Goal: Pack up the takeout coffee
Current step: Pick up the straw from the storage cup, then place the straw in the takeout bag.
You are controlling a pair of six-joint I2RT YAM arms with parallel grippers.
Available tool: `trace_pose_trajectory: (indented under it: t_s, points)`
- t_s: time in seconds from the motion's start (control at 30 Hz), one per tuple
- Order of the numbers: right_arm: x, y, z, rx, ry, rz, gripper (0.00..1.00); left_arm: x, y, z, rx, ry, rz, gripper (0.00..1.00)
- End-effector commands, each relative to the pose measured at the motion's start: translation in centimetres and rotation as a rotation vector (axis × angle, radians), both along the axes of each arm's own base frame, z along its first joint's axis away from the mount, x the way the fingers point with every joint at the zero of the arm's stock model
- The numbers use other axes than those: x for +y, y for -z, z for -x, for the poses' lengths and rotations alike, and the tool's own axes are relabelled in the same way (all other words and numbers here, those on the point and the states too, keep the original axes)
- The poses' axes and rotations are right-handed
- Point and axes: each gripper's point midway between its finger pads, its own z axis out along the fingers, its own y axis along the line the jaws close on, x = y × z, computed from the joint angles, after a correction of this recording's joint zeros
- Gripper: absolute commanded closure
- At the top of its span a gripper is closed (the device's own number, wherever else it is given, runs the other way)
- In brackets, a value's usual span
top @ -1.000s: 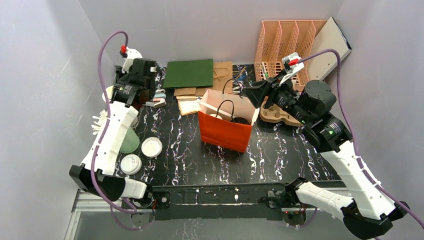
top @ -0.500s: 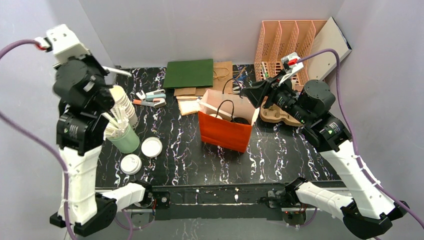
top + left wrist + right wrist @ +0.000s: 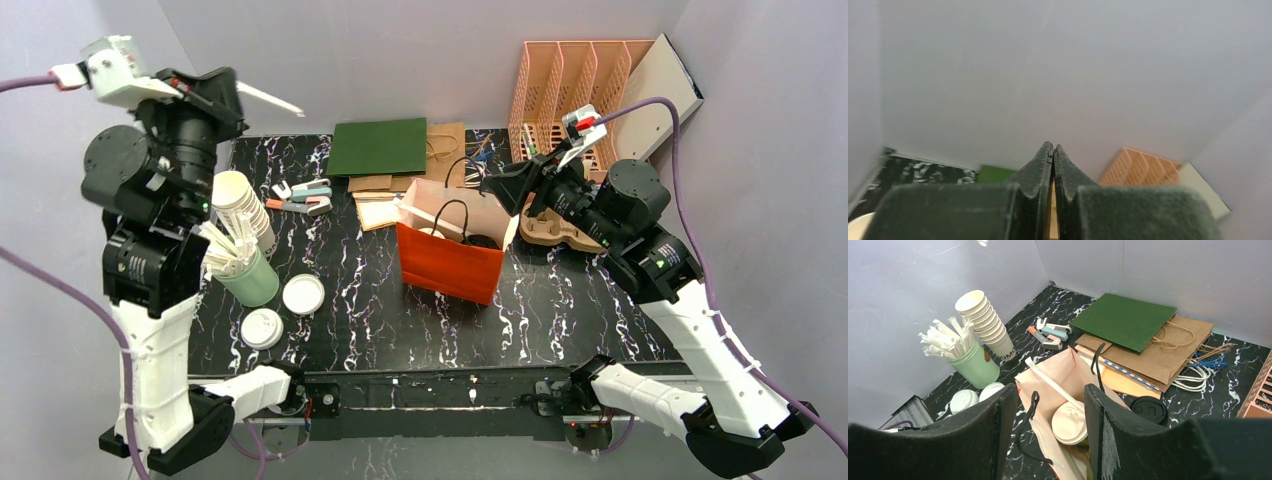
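- Top view: we judge the thin white straw [image 3: 272,98] could slip or miss the orange bag [image 3: 450,265], being carried so high. The left arm [image 3: 160,200] rears tall over the counter's [image 3: 560,320] left edge, wrist about level, the left jaws clamped on that straw. The right arm [image 3: 640,240] leans in low beside the bag's mouth.
- Left wrist view: the left jaws are pressed together, aimed at the back wall.
- Right wrist view: a black handle [image 3: 1034,399] loops near the right jaws, which are parted and empty; snagging it could tip the bag. The takeout coffee [image 3: 1149,410] shows only its black lid, seemingly in the bag's corner, beside a white-lidded cup [image 3: 1070,422].
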Motion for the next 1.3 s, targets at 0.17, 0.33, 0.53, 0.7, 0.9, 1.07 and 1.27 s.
trace_pose_trajectory:
  t_s: [0.17, 0.33, 0.53, 0.7, 0.9, 1.07, 1.27]
  points:
    - [-0.3, -1.1, -0.2, -0.038, 0.021, -0.024, 0.4, -9.1, 0.4, -2.9, 0.01, 0.447, 0.162, 1.0]
    - [-0.5, -1.3, -0.2, -0.043, 0.027, -0.024, 0.4, -13.7, 2.5, -4.4, 0.1, 0.672, 0.227, 1.0]
    - [-0.5, -1.5, -0.2, -0.052, 0.026, -0.02, 0.4, -14.5, 6.0, -5.2, 0.174, 0.695, 0.239, 1.0]
    - [-0.5, -1.3, -0.3, -0.046, 0.03, -0.016, 0.4, -15.5, 7.8, -5.1, 0.218, 0.748, 0.262, 1.0]
    - [-0.5, -1.1, -0.4, -0.044, 0.029, -0.013, 0.4, -15.2, 7.6, -4.2, 0.197, 0.748, 0.25, 1.0]
    - [-0.5, -0.9, -0.3, -0.039, 0.03, -0.012, 0.4, -15.9, 7.5, -3.3, 0.209, 0.81, 0.248, 1.0]
    - [-0.6, -0.8, -0.2, -0.037, 0.033, -0.01, 0.4, -16.1, 8.2, -2.5, 0.247, 0.835, 0.239, 1.0]
